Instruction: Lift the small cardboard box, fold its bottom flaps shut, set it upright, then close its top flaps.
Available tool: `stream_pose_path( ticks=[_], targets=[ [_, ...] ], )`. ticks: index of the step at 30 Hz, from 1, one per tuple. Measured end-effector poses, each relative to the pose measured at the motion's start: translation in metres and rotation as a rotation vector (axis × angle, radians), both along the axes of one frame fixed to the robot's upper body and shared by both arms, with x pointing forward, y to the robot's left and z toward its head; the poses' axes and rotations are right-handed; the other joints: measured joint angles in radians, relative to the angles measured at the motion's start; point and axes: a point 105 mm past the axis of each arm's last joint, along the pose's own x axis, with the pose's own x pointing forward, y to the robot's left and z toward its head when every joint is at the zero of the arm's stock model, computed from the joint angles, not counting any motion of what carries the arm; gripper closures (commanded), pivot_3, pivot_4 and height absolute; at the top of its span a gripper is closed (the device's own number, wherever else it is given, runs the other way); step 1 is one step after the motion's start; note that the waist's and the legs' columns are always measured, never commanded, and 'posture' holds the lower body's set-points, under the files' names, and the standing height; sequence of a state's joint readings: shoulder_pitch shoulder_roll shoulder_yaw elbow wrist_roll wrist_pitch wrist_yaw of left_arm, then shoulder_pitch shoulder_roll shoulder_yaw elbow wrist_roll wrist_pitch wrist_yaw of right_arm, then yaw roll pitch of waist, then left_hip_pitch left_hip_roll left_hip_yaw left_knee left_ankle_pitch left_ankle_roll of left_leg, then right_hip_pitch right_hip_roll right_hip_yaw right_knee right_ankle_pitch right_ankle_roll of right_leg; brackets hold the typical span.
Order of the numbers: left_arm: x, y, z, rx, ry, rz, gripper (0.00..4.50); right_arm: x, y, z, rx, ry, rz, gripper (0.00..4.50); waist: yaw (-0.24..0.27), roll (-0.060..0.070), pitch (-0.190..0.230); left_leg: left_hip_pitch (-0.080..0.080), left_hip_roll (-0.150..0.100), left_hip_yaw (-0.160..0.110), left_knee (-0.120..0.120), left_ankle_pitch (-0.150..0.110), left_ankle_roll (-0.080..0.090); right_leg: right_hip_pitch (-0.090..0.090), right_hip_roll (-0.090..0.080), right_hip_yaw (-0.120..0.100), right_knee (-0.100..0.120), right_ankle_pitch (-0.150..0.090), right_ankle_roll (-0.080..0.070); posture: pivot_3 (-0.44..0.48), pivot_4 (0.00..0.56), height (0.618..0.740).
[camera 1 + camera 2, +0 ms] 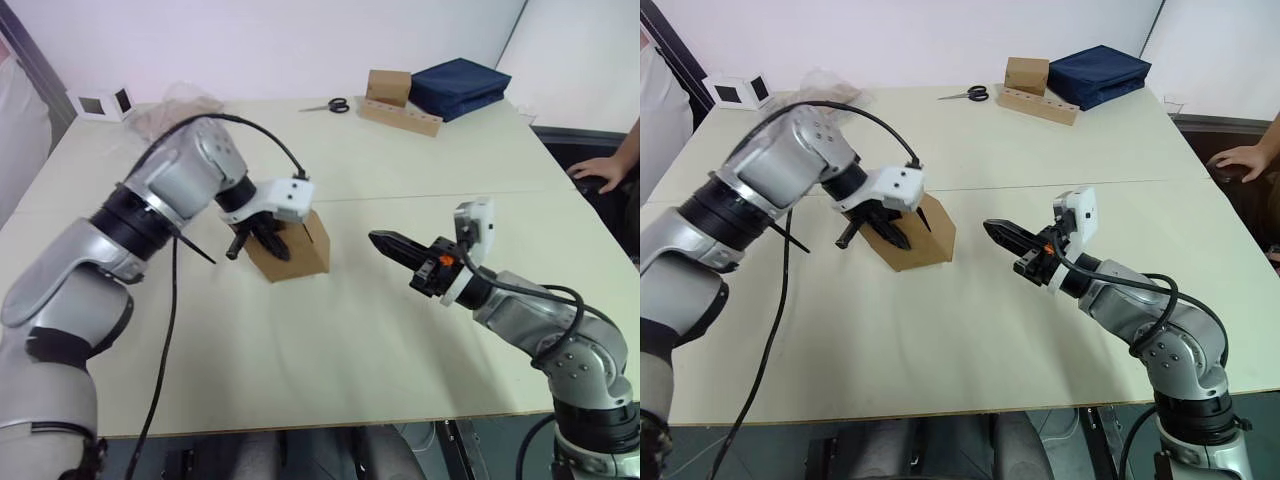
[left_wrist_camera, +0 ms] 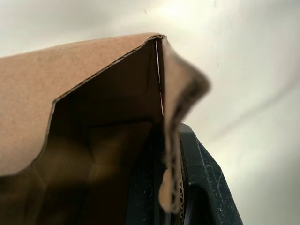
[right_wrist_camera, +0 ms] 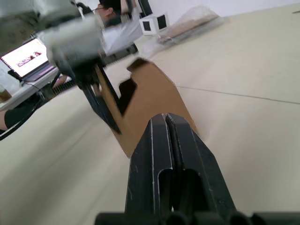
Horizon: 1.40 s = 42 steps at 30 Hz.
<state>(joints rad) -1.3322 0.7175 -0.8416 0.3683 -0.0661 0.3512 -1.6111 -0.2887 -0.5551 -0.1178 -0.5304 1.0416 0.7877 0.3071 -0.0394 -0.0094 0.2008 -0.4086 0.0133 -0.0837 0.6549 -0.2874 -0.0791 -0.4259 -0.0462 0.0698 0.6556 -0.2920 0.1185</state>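
Right gripper [image 1: 385, 242] nearest, hovering over the bare surface [image 1: 330, 340], fingers pressed together with nothing between them, tips aimed at the small cardboard box [image 1: 298, 250] but apart from it. In the right wrist view, 2 black fingers [image 3: 164, 140] shut flat against each other, box [image 3: 150, 101] just past the tips.

Mid-surface: box resting tilted, not upright, brown and unprinted, open end turned toward the left arm. Left gripper [image 1: 262, 238] at that open end, 1 finger inside the box, the other outside, shut together on the cardboard. In the left wrist view, cardboard wall edge [image 2: 171, 140] sitting between the dark fingers [image 2: 206, 178], so clamped on 1 box wall or flap; which panel exactly, cannot tell. Box interior dark there, far inner end hard to make out. Top flaps not identifiable as such in any view; flap state at the hidden end unclear. Lower box edge on or just above the surface, in plain view below the gripper.

Far edge: scissors [image 1: 328, 105], a tan box with a dotted strip [image 1: 398, 104], a dark blue bag [image 1: 460, 86] beside it. Far left corner: a clear plastic bag [image 1: 180, 105], contents blurred, and a small white cube [image 1: 103, 102]. Right edge: a person's hand [image 1: 600, 170], cut off by the frame.
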Motion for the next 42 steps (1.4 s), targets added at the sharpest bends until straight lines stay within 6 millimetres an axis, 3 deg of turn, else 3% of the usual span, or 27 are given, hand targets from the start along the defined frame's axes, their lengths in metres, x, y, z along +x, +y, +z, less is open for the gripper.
stream_pose_path(
  ticks=[2,5,11,15,22,28,34,39,42],
  targets=[
    [0.001,-0.002,-0.002,0.016,-0.013,-0.021,4.5,-0.001,0.001,0.0,0.004,-0.003,-0.001,4.49,-0.001,0.0,0.0,0.0,0.0,0.0,0.001,-0.002,0.004,0.0,0.0,0.0,0.002,0.0,0.0,0.0,0.15,0.74],
    [0.003,-0.009,-0.002,0.033,-0.028,-0.039,3.76,-0.002,0.002,0.001,0.001,-0.008,0.001,4.5,-0.001,0.0,0.0,0.0,0.0,-0.001,0.006,-0.002,0.004,0.0,0.001,0.0,0.006,0.0,0.0,0.0,0.15,0.74],
    [-0.002,-0.017,0.001,0.028,-0.021,-0.046,1.54,-0.002,0.001,0.0,-0.002,-0.007,-0.005,4.5,-0.005,0.0,0.0,0.0,0.0,-0.001,0.01,-0.001,0.007,0.0,0.001,0.0,0.012,0.0,0.0,0.0,0.15,0.74],
    [-0.007,-0.03,0.028,0.003,-0.054,-0.046,0.14,-0.002,0.001,0.0,-0.007,-0.003,-0.003,4.5,-0.004,0.0,0.0,0.0,0.0,-0.001,0.01,-0.001,0.007,0.0,0.001,0.0,0.011,0.0,0.0,0.0,0.15,0.74],
    [-0.017,-0.04,0.06,-0.076,-0.027,0.001,0.04,-0.001,0.004,0.008,-0.01,-0.034,0.018,4.5,-0.006,0.0,0.0,0.001,0.0,-0.001,0.01,-0.001,0.007,0.0,0.001,0.0,0.013,0.0,0.0,0.0,0.15,0.74],
    [-0.017,-0.031,0.106,-0.333,-0.021,0.071,0.04,0.011,0.008,0.013,-0.024,-0.059,0.022,4.5,-0.008,0.001,0.0,0.001,0.0,-0.001,0.01,-0.001,0.007,0.0,0.001,0.0,0.013,0.0,0.0,0.0,0.15,0.74],
    [-0.002,-0.003,0.105,-0.696,0.071,0.256,0.04,0.019,0.009,0.014,-0.048,-0.09,0.002,4.5,-0.007,0.001,0.0,0.001,0.0,-0.002,0.011,-0.001,0.006,-0.001,0.001,0.0,0.014,0.0,0.0,0.0,0.15,0.74],
    [0.004,0.026,0.113,-0.982,0.016,0.38,0.04,0.025,0.005,0.005,-0.119,-0.121,-0.041,4.5,-0.006,0.0,0.0,0.0,0.0,-0.001,0.012,0.0,0.006,-0.001,0.0,0.0,0.014,0.0,0.0,0.0,0.15,0.74],
    [0.006,0.039,0.097,-1.088,-0.035,0.485,0.04,0.028,0.003,0.002,-0.127,-0.122,-0.068,4.5,-0.005,0.001,-0.001,0.001,0.0,-0.001,0.012,0.002,0.002,0.0,0.0,0.0,0.016,0.0,0.0,0.0,0.15,0.74]
  ],
)
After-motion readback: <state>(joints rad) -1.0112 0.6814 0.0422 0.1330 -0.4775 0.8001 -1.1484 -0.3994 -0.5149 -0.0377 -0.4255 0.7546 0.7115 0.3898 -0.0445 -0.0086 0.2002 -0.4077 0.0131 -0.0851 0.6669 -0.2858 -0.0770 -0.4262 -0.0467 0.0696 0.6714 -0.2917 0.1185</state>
